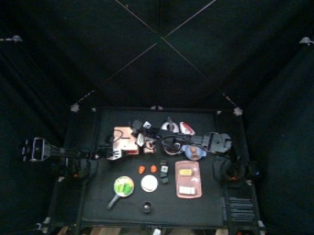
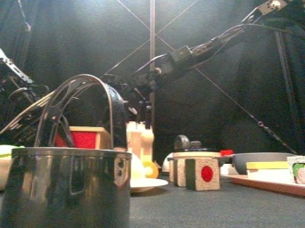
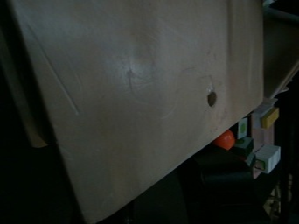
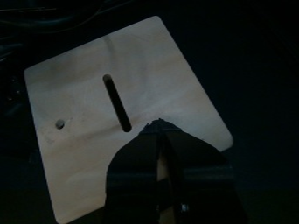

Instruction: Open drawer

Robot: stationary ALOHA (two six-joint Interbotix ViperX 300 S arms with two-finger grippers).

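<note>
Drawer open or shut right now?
Cannot tell. The wrist views show only a pale flat panel of the drawer; the front view shows its red sliding part, but not clearly whether it is out.

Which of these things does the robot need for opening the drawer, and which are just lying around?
For the job:
- the drawer

Just lying about:
- metal pot
- pink-brown tray
- white plate
- block with a red dot
- dark bowl
</note>
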